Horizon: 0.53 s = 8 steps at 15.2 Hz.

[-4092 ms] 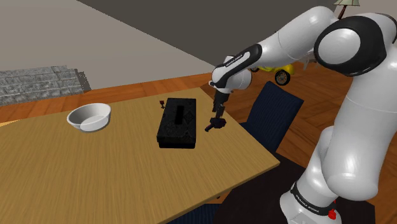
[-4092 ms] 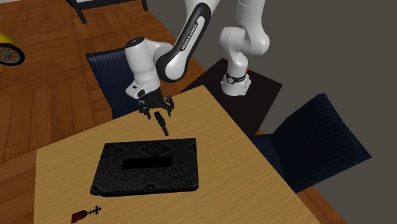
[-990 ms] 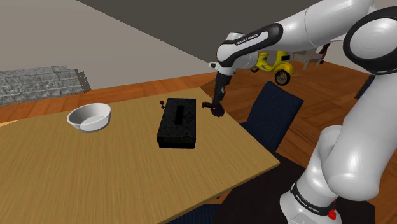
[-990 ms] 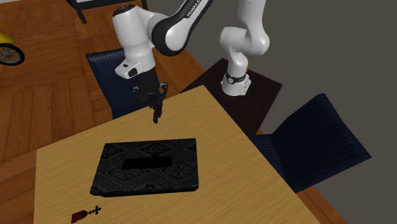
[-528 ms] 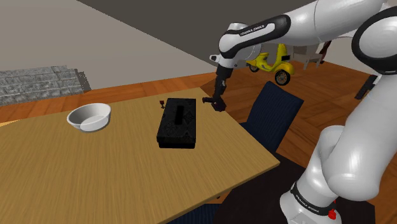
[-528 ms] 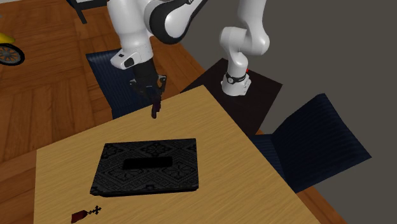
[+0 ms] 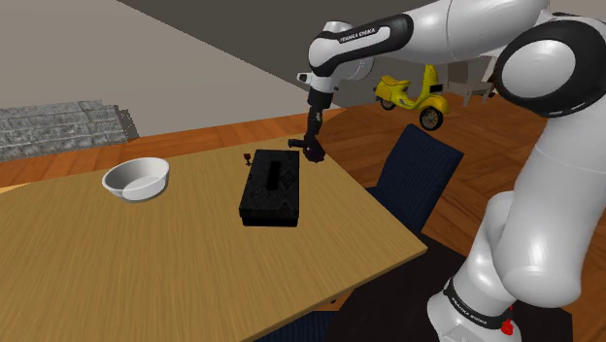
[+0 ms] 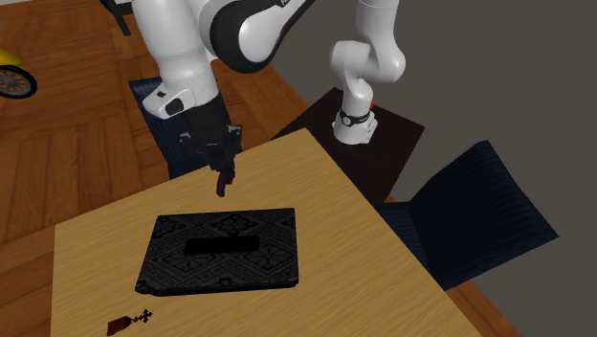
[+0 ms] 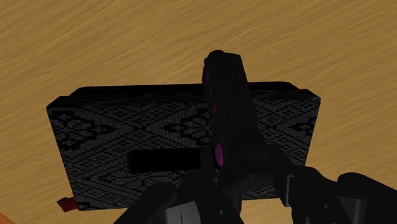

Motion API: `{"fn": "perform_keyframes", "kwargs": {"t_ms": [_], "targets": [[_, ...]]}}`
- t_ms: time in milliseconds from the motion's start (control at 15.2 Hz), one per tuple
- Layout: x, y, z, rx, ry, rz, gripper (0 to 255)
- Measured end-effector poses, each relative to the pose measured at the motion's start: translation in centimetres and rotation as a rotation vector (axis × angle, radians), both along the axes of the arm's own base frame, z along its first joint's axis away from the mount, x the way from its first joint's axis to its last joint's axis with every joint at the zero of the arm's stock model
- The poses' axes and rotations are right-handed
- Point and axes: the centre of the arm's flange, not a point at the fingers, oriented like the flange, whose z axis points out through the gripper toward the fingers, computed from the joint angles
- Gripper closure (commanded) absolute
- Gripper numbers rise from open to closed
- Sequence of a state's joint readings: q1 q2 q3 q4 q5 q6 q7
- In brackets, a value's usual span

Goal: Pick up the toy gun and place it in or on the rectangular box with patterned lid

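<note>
Broadly, the wooden table [image 7: 146, 262] carries everything that matters, and the white arm [image 7: 456, 29] reaches out over its far corner, above the dark blue chair [image 7: 413, 175] tucked in at that side. On the table lies the flat black box [image 8: 220, 251], its lid patterned in grey with a plain dark slot along the middle; nothing rests on it yet. A white bowl [image 7: 136, 179] stands well apart from it towards the shoulder view's left. The gripper [image 8: 222, 161] points downward with its black fingers clamped on the toy gun [image 8: 226, 179], a dark piece with a purple tint that hangs in the air, clear of the tabletop. In the second exterior view it hangs near the box's edge on the arm's side, while in the wrist view its barrel lies across the lid roughly midway along its long side, so I judge it to be at or just over that edge rather than above the middle. A small red trinket [image 8: 122, 324] lies on the table just beside the box's opposite side. By my reading the pick-up is done and the carry is well along; what remains is to bring the gun fully over the lid, lower it and let go.
</note>
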State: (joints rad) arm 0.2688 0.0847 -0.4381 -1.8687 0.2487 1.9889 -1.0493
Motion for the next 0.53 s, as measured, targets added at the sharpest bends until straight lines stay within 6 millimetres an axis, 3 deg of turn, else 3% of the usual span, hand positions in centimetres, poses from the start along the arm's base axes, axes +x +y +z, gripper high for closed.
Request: {"fn": "perform_keyframes", "kwargs": {"t_ms": [528], "targets": [[8.8,6.1,2.3,0.001,0.000,-0.001,255]]}}
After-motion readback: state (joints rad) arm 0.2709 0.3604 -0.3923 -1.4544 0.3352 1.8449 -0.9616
